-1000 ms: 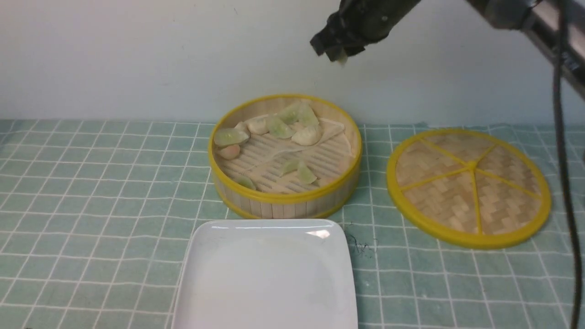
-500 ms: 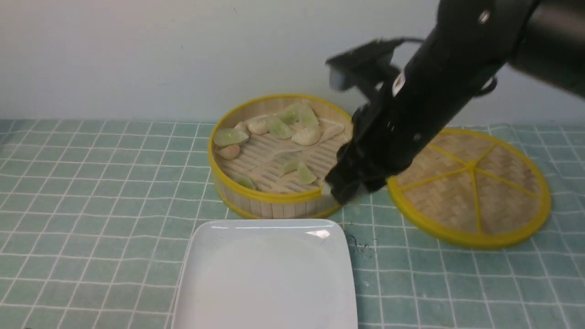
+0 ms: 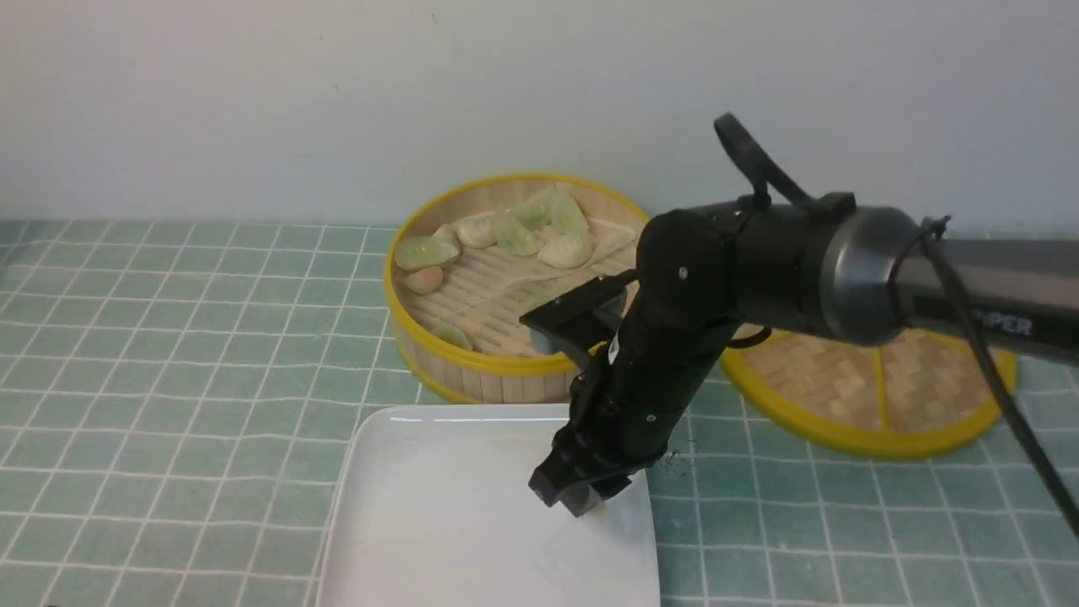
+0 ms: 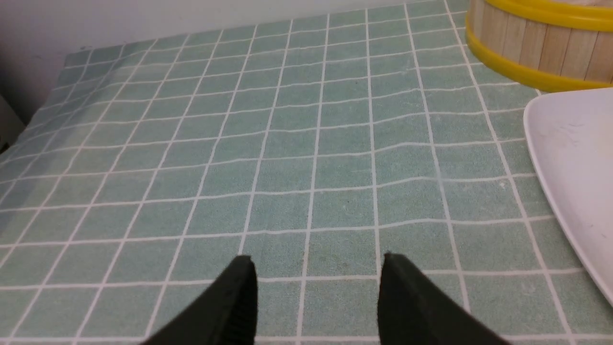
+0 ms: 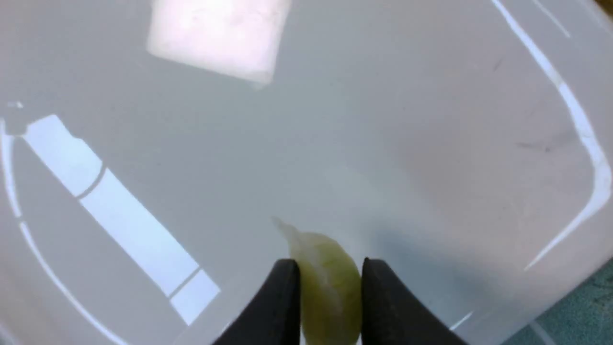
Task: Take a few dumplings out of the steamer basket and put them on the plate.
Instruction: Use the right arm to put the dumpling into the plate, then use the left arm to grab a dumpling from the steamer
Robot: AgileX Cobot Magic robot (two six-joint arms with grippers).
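Note:
My right gripper (image 3: pixel 590 503) hangs low over the right part of the white square plate (image 3: pixel 421 523), shut on a pale green dumpling (image 5: pixel 325 282). In the right wrist view both fingers touch the dumpling's sides, and the glossy plate (image 5: pixel 383 120) fills the picture beneath it. Behind the plate stands the steamer basket (image 3: pixel 472 364) with several dumplings (image 3: pixel 514 236) along its far side. The right arm hides the basket's right part. My left gripper (image 4: pixel 316 258) stands open over bare cloth, left of the plate (image 4: pixel 574 143), with nothing between its fingers.
The flat woven lid (image 3: pixel 910 396) with yellow rim lies right of the basket, partly behind the right arm. A green checked cloth (image 3: pixel 169 379) covers the table. A pale wall rises just behind the basket. The basket's side (image 4: pixel 536 43) shows in the left wrist view.
My right arm has come down from high above the basket, past its right rim, to just over the plate, carrying the dumpling. The left gripper has not moved.

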